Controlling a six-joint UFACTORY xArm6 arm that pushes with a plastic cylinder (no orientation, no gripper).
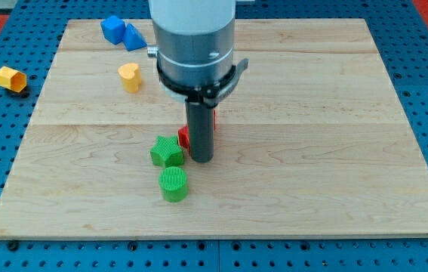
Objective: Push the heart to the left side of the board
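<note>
The yellow heart (pixel 129 76) lies on the wooden board (pixel 312 113) at the upper left. My tip (pixel 201 159) is down on the board near the middle, well to the lower right of the heart. It stands right in front of a red block (pixel 185 136), which the rod mostly hides. A green star (pixel 167 152) lies just left of my tip, and a green cylinder (pixel 173 184) lies below the star.
Two blue blocks (pixel 121 32) sit together at the board's top left edge. A yellow hexagonal block (pixel 11 78) lies off the board on the blue pegboard at the view's left. The arm's wide body hangs over the board's upper middle.
</note>
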